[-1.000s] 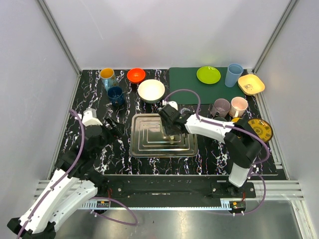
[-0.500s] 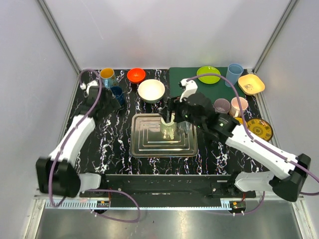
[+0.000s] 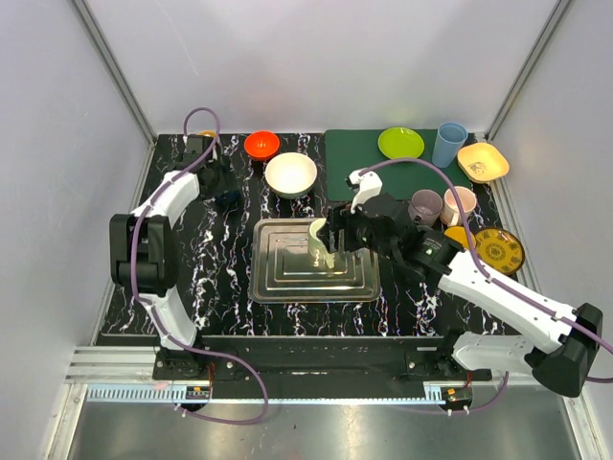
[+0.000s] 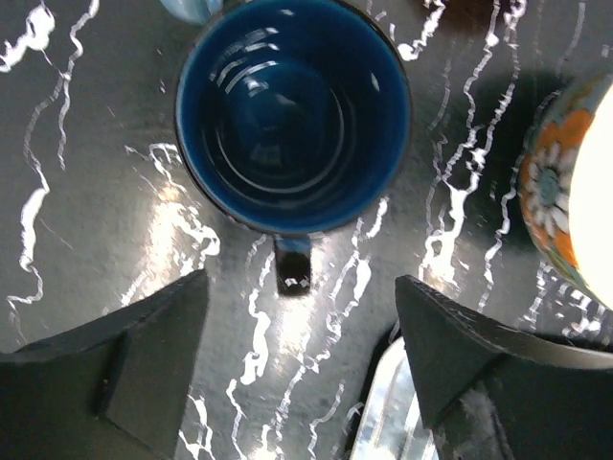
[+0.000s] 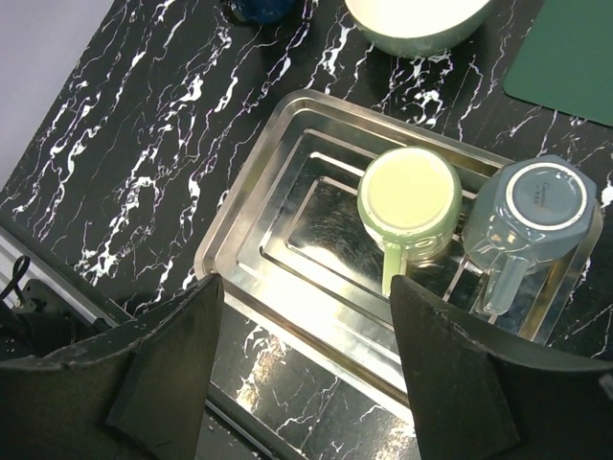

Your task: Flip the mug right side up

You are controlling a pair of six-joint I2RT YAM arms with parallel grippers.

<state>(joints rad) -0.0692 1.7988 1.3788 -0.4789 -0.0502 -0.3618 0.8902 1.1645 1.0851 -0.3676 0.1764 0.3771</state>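
A: Where is the mug?
B: The pale green mug stands on the steel tray, just beside 1 grey mug. Whether its mouth or its base faces up, I cannot tell.
A: The tools?
B: The right tool hangs above the tray, spread wide and empty. The left tool is over a blue mug, likewise spread and empty.

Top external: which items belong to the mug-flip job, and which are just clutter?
Job: pale green mug, bottom-up grey mug, steel tray under both, blue mug.
Clutter: white bowl, orange bowl, green plate, yellow dish.
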